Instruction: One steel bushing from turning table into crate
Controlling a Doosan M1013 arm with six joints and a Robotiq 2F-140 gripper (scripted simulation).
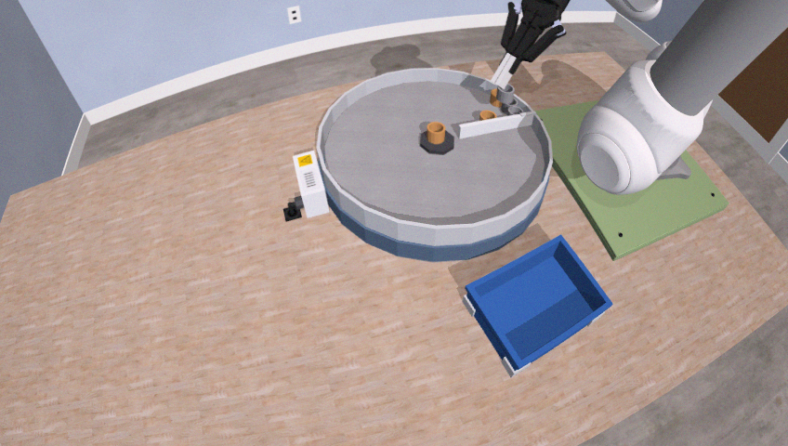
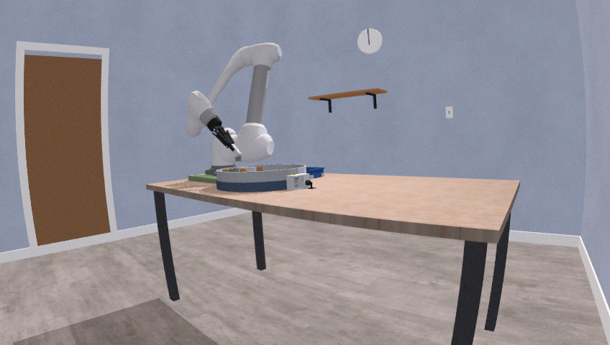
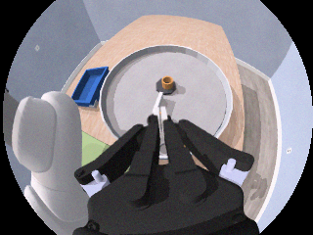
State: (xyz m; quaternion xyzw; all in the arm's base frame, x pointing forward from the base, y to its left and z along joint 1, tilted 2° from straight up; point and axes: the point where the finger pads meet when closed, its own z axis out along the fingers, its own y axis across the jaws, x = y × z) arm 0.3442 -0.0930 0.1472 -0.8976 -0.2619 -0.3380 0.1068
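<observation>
My gripper [image 1: 496, 84] [image 2: 238, 154] [image 3: 160, 114] is shut at the far right of the turning table [image 1: 387, 182] [image 2: 273, 174] [image 3: 129, 105]. Its narrow fingertips pinch a steel bushing [image 1: 505, 93] [image 2: 237, 158] by the wall, and it hangs above the table's rim height in the exterior view. Other steel bushings [image 1: 515, 110] lie below it near the rim, partly hidden. The blue crate [image 1: 533, 295] [image 2: 315, 171] [image 3: 89, 88] is empty.
An orange bushing [image 1: 436, 132] [image 3: 167, 80] stands on the dark centre hub. Two more orange bushings [image 1: 487, 115] [image 1: 495, 98] are near the white divider [image 1: 489, 126]. A white box [image 1: 310, 185] adjoins the turning table. The arm stands on a green plate [image 1: 636, 229].
</observation>
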